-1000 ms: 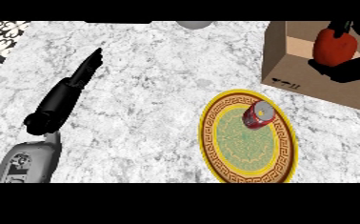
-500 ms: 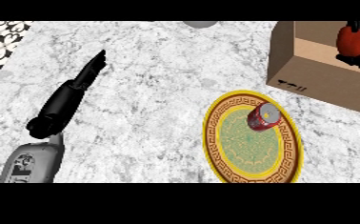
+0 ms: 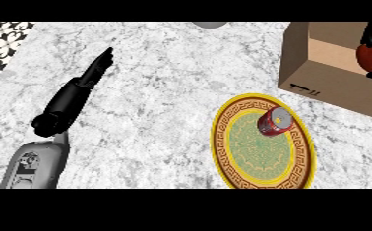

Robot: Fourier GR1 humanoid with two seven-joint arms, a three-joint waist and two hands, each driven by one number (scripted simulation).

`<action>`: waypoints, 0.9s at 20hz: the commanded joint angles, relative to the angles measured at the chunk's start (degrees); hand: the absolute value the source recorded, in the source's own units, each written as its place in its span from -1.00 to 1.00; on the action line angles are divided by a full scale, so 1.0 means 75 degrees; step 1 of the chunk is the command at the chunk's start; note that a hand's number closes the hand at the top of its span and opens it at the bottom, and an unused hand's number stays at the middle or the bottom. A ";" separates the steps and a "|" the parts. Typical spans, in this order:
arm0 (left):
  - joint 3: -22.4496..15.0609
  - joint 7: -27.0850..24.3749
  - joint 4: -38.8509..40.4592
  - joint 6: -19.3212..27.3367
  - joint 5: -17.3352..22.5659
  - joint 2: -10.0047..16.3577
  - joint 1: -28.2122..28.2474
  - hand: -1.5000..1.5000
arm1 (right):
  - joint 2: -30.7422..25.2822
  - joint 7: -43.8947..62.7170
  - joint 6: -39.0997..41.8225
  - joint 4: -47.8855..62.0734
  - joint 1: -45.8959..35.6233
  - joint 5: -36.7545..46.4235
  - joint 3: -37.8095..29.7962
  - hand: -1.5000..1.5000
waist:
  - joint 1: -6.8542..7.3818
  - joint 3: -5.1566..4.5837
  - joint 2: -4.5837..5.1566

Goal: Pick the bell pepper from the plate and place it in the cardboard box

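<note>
Bell pepper point(image 3: 365, 60): only a red sliver is seen at the right edge, over the open cardboard box point(image 3: 320, 72); it is judged to be the task's thing, and it is not on the plate point(image 3: 222, 149).
Right hand point(image 3: 367, 34): a black patch is shown just above that sliver, cut off by the edge; whether the pepper is held cannot be told.
Left hand point(image 3: 73, 97): it is stretched out over the table point(image 3: 167, 77) at the left, with the fingers point(image 3: 102, 63) straight and nothing held.
Red can point(image 3: 274, 122): it is seen standing on the plate's far right part, apart from the box.
Risk, release: if the pepper is let go too close to a wall of the box, it may be caught on the rim and tipped out onto the table.
Risk, mix-up: the can is also red, so it could be mistaken for the pepper.
</note>
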 commanded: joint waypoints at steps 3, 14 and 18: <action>-0.0096 -0.0286 0.0199 0.0119 -0.0164 -0.0127 0.0140 0.00 | -0.0279 -0.1919 0.0223 0.1219 -0.0341 0.0242 0.0373 -1.00 | 0.0009 0.0016 0.0032; 0.0012 -0.0227 0.0212 0.0072 -0.0091 -0.0060 0.0182 0.00 | 0.0368 -0.0946 0.1796 0.3088 -0.1123 -0.3609 -0.3020 -1.00 | -0.0124 0.0034 -0.0001; -0.0047 -0.0122 0.0220 0.0093 -0.0090 -0.0157 -0.0095 0.00 | -0.0087 0.0220 0.2015 0.3728 -0.1513 -0.4331 -0.3776 -1.00 | -0.0034 0.0036 0.0078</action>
